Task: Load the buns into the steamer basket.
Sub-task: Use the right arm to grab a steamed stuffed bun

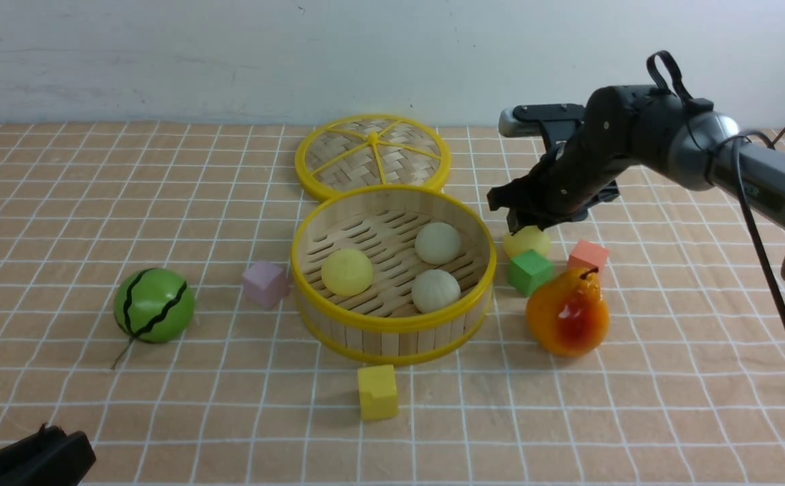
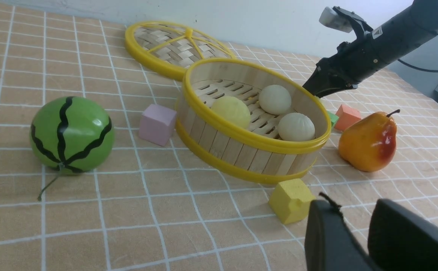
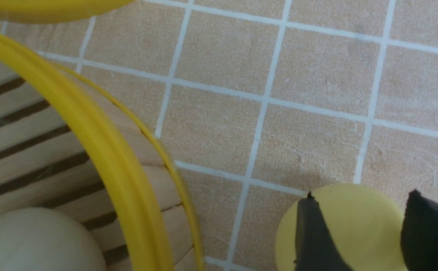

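The steamer basket (image 1: 393, 326) stands mid-table and holds three buns: a pale yellow one (image 1: 347, 271) and two off-white ones (image 1: 438, 243) (image 1: 435, 291). Another pale yellow bun (image 1: 528, 243) lies low on the cloth just right of the basket, behind a green cube. My right gripper (image 1: 526, 224) comes down on it from above. In the right wrist view its fingers (image 3: 316, 233) hang on either side of this bun (image 3: 365, 229), not yet shut on it. My left gripper (image 2: 354, 210) is open and empty, pulled back to the near left corner (image 1: 28, 459).
The woven lid (image 1: 372, 156) lies behind the basket. A green cube (image 1: 529, 271), an orange cube (image 1: 588, 255) and the pear (image 1: 567, 314) crowd the bun's right side. A pink cube (image 1: 265, 283), a yellow cube (image 1: 377, 391) and the watermelon ball (image 1: 154, 305) lie front and left.
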Controlling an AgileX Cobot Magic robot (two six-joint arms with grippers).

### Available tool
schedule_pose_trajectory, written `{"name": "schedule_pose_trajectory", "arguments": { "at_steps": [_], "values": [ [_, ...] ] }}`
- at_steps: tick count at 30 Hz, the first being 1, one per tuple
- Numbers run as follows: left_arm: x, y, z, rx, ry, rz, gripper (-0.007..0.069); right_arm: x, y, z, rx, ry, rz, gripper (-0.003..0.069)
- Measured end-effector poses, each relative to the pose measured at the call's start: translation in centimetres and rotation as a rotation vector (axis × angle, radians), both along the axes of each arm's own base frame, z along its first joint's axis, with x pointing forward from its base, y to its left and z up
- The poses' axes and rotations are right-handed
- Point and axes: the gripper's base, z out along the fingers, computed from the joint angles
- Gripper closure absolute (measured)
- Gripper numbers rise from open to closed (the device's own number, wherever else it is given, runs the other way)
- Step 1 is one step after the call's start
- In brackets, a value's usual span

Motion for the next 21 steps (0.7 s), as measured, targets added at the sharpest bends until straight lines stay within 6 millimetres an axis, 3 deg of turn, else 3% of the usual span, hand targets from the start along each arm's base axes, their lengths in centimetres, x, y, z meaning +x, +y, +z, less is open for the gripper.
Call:
{"name": "schedule_pose_trajectory", "arguments": {
  "at_steps": [12, 16, 19, 21],
  "values": [
    [0.0, 0.0, 0.0, 0.0, 0.0, 0.0, 0.0441, 0.05, -0.06, -0.36, -0.012, 0.004, 0.002, 0.0445],
    [0.0, 0.0, 0.0, 0.0, 0.0, 0.0, 0.0441, 0.09, -0.18, -0.36, -0.031, -0.002, 0.007, 0.0538],
    [0.0, 0.0, 0.0, 0.0, 0.0, 0.0, 0.044, 0.12, -0.35, -0.28, -0.057, -0.01, 0.013, 0.0648],
    [0.0, 0.0, 0.0, 0.0, 0.0, 0.0, 0.0438, 0.1, -0.42, -0.09, -0.066, -0.014, 0.016, 0.0659]
  ]
}}
